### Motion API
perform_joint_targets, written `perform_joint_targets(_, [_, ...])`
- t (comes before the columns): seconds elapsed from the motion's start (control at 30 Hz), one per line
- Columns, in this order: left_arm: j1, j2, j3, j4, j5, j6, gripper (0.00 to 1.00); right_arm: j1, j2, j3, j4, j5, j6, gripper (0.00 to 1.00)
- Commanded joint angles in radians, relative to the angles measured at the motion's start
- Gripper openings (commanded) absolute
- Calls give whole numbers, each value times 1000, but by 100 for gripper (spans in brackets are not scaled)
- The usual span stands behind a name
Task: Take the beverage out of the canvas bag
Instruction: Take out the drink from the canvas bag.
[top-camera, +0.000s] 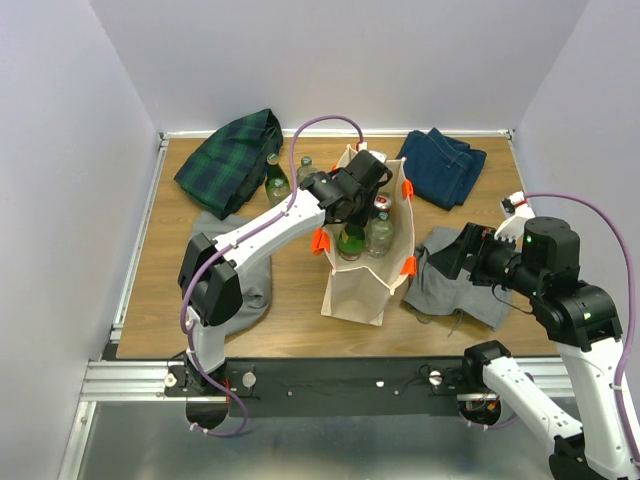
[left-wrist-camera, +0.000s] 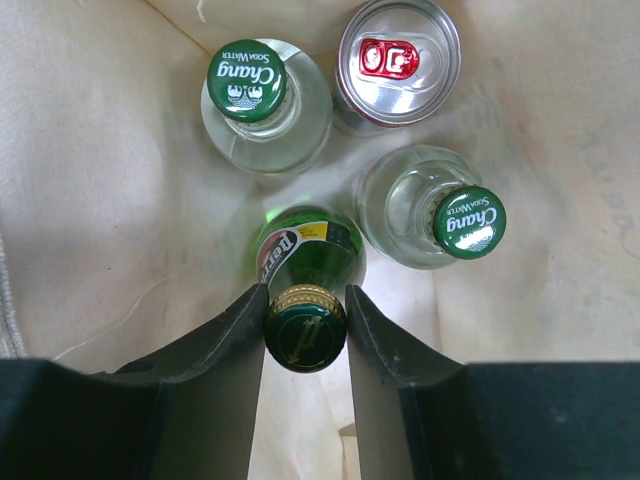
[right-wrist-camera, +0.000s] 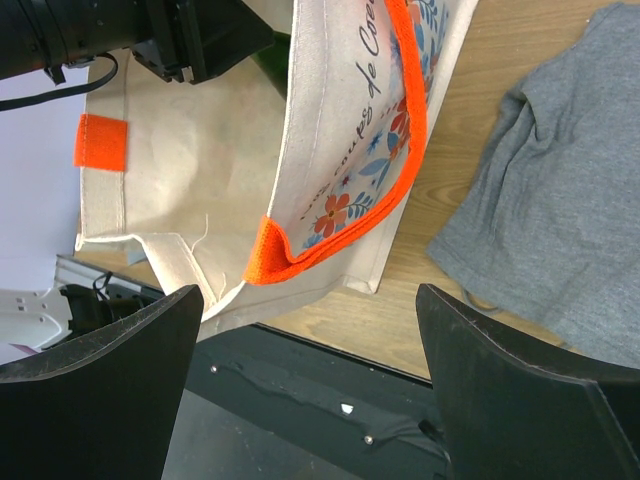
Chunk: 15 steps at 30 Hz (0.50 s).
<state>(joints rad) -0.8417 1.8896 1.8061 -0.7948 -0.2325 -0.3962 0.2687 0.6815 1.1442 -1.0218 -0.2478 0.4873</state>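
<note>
Left gripper (left-wrist-camera: 305, 300) is clamped on the cap of the dark green bottle (left-wrist-camera: 310, 255), lower centre of the wrist frame, inside the canvas bag (top-camera: 355, 290). That bottle stands upright: draw it straight up. Your right gripper (right-wrist-camera: 308, 298) hangs open, well apart.

High overhead and close wrist views share the canvas bag (top-camera: 356, 292)

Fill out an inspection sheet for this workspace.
Surface: wooden table, partly covered by cloths.
Job's things: canvas bag upright, holding a dark green bottle, two clear bottles and a can.
Clutter: plaid cloth, jeans, two grey cloths, three more bottles outside the bag.
Tools: left tool shut on the dark green bottle's cap; right tool open, empty, facing the bag.
Cables: purple cables loop over both arms.
Surroundings: white walls, black rail at near edge.
</note>
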Motion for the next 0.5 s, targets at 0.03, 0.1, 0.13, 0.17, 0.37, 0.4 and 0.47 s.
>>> perform_joint_targets(0.03, [0,9,-5,-7,-14,3,38,4,-2,-11,-8,22,-9,96])
perform_joint_targets(0.1, [1,8,-7,-7,-11,3,27,4,-2,-11,-8,22,-7,96])
perform_joint_targets(0.13, [1,6,-7,-7,-10,3,25,4,-2,-11,-8,22,-9,96])
perform_joint_targets(0.17, [1,5,-8,-9,-8,3,12,3,-2,-11,-8,22,-9,96])
perform_joint_targets(0.37, [0,-12,-21,0,12,16,0,4,-5,-9,-9,21,-7,96])
perform_joint_targets(0.4, [0,-23,-18,-3,12,17,0,3,-4,-9,-9,24,-7,96])
perform_joint_targets(0.47, [0,-35,-1,-7,16,25,0,3,-3,-8,-9,24,-7,96])
